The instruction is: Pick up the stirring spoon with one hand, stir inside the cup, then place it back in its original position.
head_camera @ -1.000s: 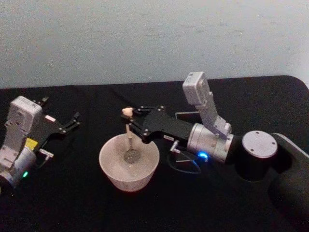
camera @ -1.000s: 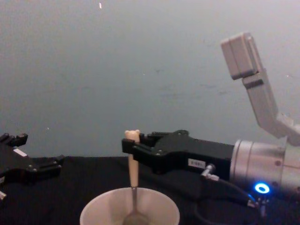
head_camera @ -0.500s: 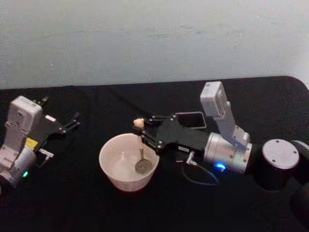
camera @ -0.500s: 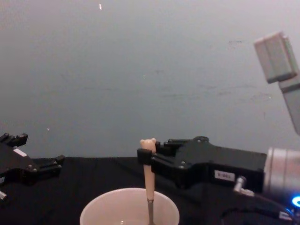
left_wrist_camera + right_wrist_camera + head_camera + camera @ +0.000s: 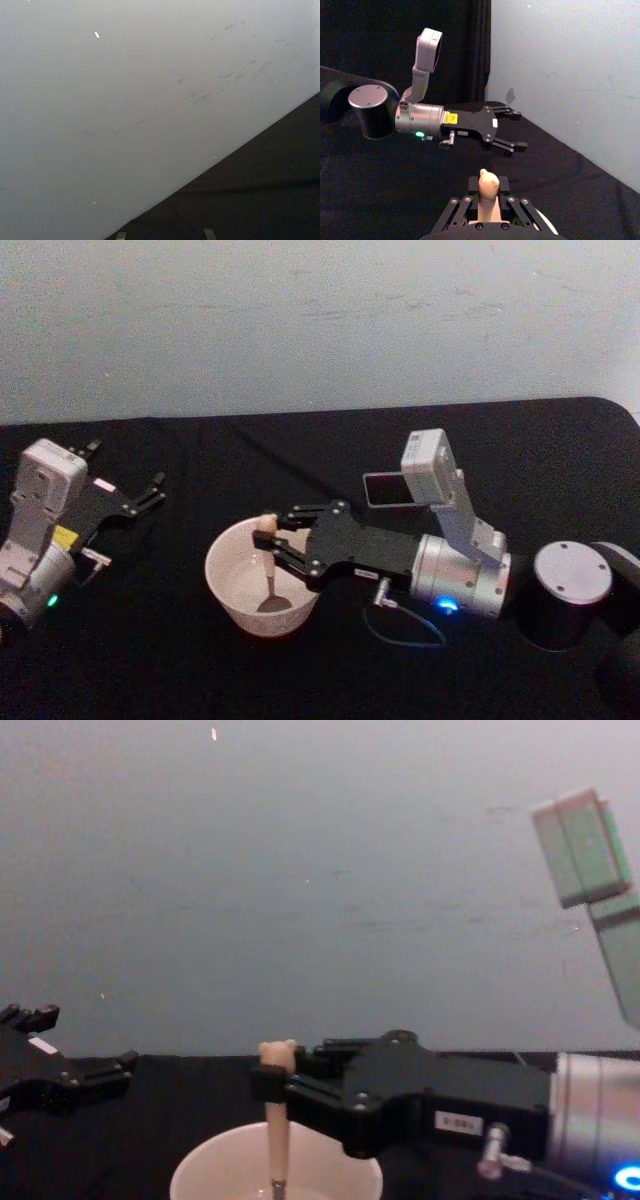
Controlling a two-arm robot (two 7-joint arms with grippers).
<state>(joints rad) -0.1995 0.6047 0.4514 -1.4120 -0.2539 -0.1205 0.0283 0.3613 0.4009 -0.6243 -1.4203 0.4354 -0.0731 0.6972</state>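
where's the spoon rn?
Head view, centre: the stirring spoon stands in the cup, bowl down, its handle pinched by the right gripper.

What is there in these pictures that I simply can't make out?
1. The metal end of the stirring spoon: chest view, below the bottom edge, inside the cup; right wrist view, behind the right gripper clamping the handle.
2. The right side of the dark holder: head view, behind the right arm's camera block.
3. Whether the cup holds liquid: head view, cannot tell from shadow.

Unreadable white label [image 5: 458, 1124] on right hand [image 5: 272, 1082], unreadable yellow sticker [image 5: 451, 118] on left hand [image 5: 520, 131]
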